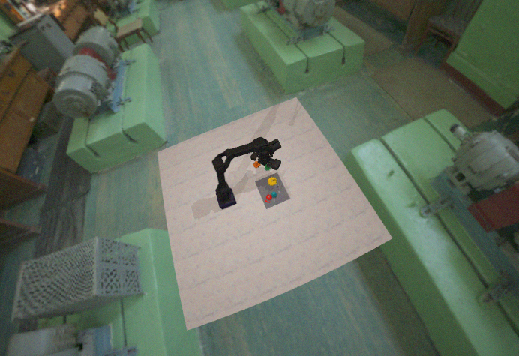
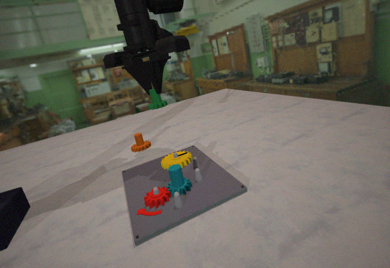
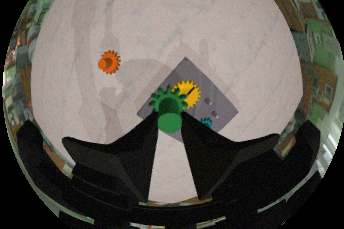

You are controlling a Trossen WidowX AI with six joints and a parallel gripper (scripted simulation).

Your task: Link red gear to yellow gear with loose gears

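Table point(image 1: 324, 217) point(image 2: 276, 225) point(image 3: 240, 18), going left to right in the exterior view: found orange gear point(image 1: 256, 164) point(image 2: 139, 146) point(image 3: 114, 63) standing upright by itself, well apart from grey board point(image 1: 261, 183) point(image 2: 214, 193) point(image 3: 225, 108). Next across, saw red gear point(image 1: 271, 197) point(image 2: 156, 197) on its peg, with red arrow point(image 1: 268, 201) point(image 2: 150, 212) beside it; above and beyond, black gripper point(image 1: 267, 164) point(image 2: 155, 92) point(image 3: 168, 116) drawn narrow around the handle of green gear point(image 1: 267, 168) point(image 2: 157, 103) point(image 3: 169, 100), lifted clear of the table. Judged green gear light and stiff, smooth enough at the handle to slip or tilt under a sideways knock; best held there, high on the stem, leaving teeth free to mesh. Farther right, saw teal gear point(image 1: 274, 194) point(image 2: 178, 186) point(image 3: 206, 123) on the board beside red gear, apparently seated and meshing, and yellow gear point(image 1: 271, 179) point(image 2: 177, 161) point(image 3: 189, 93) beyond. Rightmost, noted a pair of bare pegs point(image 2: 198, 176) point(image 3: 214, 114), one likely meant for green gear. Judged a plumb descent necessary, with a slight turn if teeth clashed, then a firm push flat.
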